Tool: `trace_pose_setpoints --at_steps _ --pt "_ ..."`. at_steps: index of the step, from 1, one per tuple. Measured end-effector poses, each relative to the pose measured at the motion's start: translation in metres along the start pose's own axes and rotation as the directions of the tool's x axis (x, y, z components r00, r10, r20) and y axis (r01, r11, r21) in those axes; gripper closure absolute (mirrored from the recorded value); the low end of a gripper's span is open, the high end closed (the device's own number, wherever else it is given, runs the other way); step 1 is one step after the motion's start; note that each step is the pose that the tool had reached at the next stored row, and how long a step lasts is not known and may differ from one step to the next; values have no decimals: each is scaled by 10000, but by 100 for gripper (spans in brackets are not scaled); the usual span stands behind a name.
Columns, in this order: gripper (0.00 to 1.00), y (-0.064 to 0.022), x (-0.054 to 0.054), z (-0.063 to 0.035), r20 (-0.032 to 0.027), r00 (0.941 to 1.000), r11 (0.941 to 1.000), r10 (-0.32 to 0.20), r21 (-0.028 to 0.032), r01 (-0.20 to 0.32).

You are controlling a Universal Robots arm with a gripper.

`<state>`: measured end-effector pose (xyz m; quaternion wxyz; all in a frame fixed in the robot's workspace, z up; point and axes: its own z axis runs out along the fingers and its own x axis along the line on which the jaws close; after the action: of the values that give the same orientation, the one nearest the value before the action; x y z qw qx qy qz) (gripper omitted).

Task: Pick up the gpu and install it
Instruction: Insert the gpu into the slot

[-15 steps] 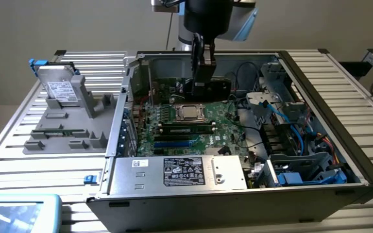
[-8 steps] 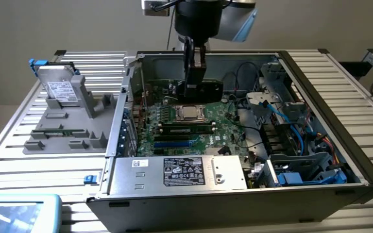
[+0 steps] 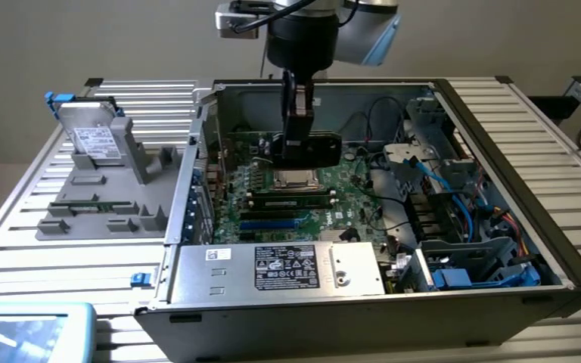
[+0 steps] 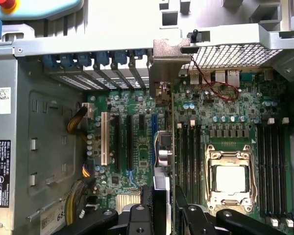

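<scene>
From my station, the readable text is thin. The power supply (image 3: pixel 356 268) at the front of the computer case (image 3: pixel 371 333) carries a black label (image 3: pixel 285 266) with white print and marks, all too small for me to read. The hard drive (image 3: pixel 94 140), standing in the grey holder (image 3: pixel 99 212) on the exterior view's left, has a white label that I cannot read either.

The gripper (image 3: pixel 296 140) is closed narrowly on the gpu (image 3: pixel 311 151) and holds it on edge by its upper side, inside the case and above the motherboard (image 3: pixel 235 204). In the wrist view the gripper (image 4: pixel 161 196) has the gpu (image 4: pixel 161 147) edge-on between its fingers. The card runs between the expansion slots and the memory slots beside the processor socket (image 4: pixel 230 178), with its metal bracket up against the case's rear wall. I cannot tell whether the card's lower edge touches the board.

The case sits on a table (image 3: pixel 532 121) of ribbed aluminium slats. A teal-framed screen (image 3: pixel 28 329) lies at the near corner, and the wrist view shows a red button (image 4: pixel 5 4) on it. Behind everything is a plain pale wall (image 3: pixel 69 38).
</scene>
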<state>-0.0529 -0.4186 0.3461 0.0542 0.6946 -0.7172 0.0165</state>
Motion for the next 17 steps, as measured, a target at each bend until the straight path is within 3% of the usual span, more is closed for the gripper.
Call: trace_pose_setpoints --at_steps 4,10,17 --pt "72 15 3 73 0 10000 10000 23 10 -23" --pt "72 49 23 166 9 10000 9999 44 158 -44" --pt "72 55 82 297 75 10000 9998 57 181 -59"
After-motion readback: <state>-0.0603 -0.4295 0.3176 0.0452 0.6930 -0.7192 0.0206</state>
